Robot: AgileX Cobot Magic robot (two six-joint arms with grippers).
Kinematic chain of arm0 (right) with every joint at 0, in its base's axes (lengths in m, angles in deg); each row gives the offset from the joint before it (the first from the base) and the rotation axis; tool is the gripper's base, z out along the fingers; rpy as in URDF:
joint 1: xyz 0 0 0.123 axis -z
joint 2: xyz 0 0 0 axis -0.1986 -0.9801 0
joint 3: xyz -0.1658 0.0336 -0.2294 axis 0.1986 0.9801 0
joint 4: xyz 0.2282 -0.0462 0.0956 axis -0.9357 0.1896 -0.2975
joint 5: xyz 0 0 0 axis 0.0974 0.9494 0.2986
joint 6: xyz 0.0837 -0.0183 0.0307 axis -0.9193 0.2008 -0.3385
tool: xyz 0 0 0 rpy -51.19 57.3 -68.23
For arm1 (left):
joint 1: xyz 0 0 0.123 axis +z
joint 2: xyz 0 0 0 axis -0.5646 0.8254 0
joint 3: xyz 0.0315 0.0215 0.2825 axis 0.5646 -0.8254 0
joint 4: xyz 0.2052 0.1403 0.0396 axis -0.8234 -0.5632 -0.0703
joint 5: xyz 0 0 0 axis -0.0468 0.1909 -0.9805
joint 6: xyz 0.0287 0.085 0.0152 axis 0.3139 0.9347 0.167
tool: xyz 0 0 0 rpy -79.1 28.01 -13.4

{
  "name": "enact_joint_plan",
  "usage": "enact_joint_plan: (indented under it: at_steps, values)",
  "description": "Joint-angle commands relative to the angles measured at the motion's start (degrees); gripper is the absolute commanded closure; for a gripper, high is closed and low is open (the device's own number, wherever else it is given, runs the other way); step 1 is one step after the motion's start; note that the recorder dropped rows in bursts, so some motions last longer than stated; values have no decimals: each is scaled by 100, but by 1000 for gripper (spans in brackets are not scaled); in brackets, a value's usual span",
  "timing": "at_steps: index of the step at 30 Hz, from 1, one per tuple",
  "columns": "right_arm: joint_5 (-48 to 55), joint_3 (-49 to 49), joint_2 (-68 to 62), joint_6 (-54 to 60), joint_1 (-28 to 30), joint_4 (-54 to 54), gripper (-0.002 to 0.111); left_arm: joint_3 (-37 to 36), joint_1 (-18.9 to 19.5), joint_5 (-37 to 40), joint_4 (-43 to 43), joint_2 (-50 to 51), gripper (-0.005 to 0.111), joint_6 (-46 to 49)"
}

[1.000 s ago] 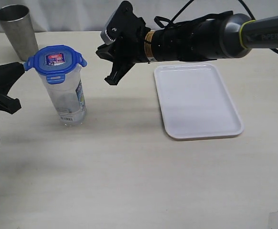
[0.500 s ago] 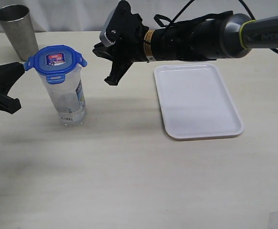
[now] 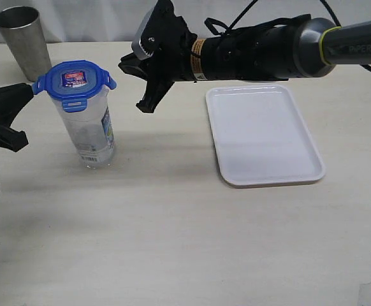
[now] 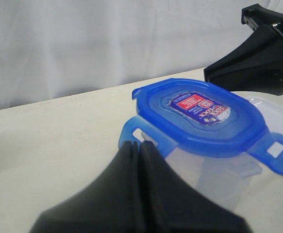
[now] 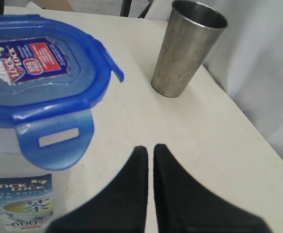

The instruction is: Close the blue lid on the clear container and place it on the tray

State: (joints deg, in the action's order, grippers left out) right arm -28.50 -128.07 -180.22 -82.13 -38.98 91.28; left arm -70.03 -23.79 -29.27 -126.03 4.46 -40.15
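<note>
So here's the setup: the clear container stands upright on the worktop, and the blue lid sits on its mouth. The lid's flaps stick outward instead of lying flat against the container wall, so it doesn't look snapped shut.

The left claw comes in from the container's left, about level with the lid. Its fingers are pressed together with nothing between them. The tip is right up against the lid's nearest flap, but I honestly can't tell whether it's actually touching.

The right claw hangs in the air to the container's right, also around lid height and clearly apart from it. It's closed too and empty, with just a thin slit between the two fingers in the right wrist view.

The tray lies flat on the worktop, well off to the container's right, past the right claw. A grey metal cup stands behind the container and a little to its left.
</note>
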Motion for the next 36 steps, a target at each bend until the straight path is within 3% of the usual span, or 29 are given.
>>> enact_joint_plan:
  at_steps: [1,21,27,36]
  values:
    - [-68,-23,67,359,23,-217,104,17,-1,-125,-108,9,107,-67]
    - [-637,-23,-121,392,11,-342,104,17,-1,-125,-212,9,107,-117]
    - [0,-23,8,481,35,-514,104,17,-1,-125,-212,9,107,-117]
    - [-764,-23,-97,505,11,-497,104,17,-1,-120,-251,9,107,-148]
